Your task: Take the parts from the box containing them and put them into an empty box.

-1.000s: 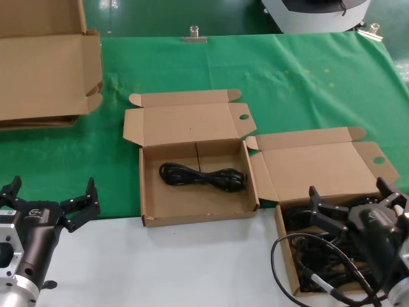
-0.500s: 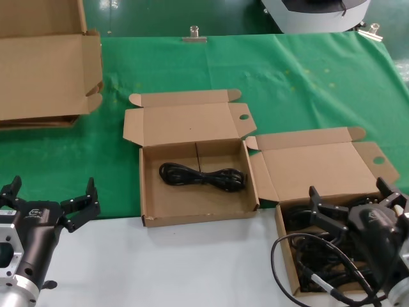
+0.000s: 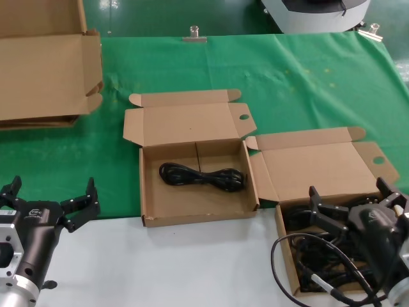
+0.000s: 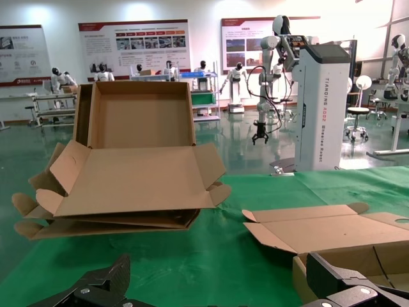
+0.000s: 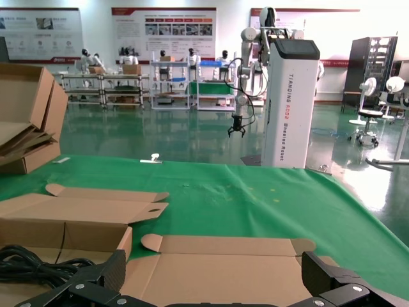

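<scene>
A shallow brown box [image 3: 287,265] at the near right holds several black cable bundles [image 3: 313,256]. My right gripper [image 3: 350,197] hovers over it, open and empty. That box's raised lid [image 5: 255,272] fills the right wrist view between the open fingers of the right gripper [image 5: 214,272]. A second open box [image 3: 148,192] in the middle holds one coiled black cable [image 3: 201,176]. A black cable [image 5: 32,265] shows at the edge of the right wrist view. My left gripper [image 3: 51,192] is parked at the near left, open and empty, as the left wrist view [image 4: 220,288] also shows.
Large open cardboard boxes [image 3: 45,70] lie stacked at the far left on the green cloth [image 3: 307,83]; they also show in the left wrist view [image 4: 121,185]. The near table surface [image 3: 192,268] is white. A metal clip [image 3: 193,35] sits at the far edge.
</scene>
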Robot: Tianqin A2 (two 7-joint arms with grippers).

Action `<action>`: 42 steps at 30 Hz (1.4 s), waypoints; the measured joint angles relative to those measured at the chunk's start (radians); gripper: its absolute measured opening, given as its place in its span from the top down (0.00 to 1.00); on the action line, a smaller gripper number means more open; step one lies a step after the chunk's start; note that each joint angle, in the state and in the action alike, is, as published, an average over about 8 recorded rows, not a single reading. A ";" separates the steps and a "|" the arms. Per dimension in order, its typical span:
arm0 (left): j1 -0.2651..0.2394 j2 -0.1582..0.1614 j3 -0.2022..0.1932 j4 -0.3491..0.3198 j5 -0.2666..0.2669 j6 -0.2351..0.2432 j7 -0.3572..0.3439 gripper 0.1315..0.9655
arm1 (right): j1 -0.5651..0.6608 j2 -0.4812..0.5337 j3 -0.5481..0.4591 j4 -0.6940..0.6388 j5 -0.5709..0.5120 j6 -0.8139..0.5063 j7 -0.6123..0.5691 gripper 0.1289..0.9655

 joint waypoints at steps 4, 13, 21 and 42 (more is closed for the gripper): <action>0.000 0.000 0.000 0.000 0.000 0.000 0.000 0.00 | 0.000 0.000 0.000 0.000 0.000 0.000 0.000 0.00; 0.000 0.000 0.000 0.000 0.000 0.000 0.000 0.00 | 0.000 0.000 0.000 0.000 0.000 0.000 0.000 0.00; 0.000 0.000 0.000 0.000 0.000 0.000 0.000 0.00 | 0.000 0.000 0.000 0.000 0.000 0.000 0.000 0.00; 0.000 0.000 0.000 0.000 0.000 0.000 0.000 0.00 | 0.000 0.000 0.000 0.000 0.000 0.000 0.000 0.00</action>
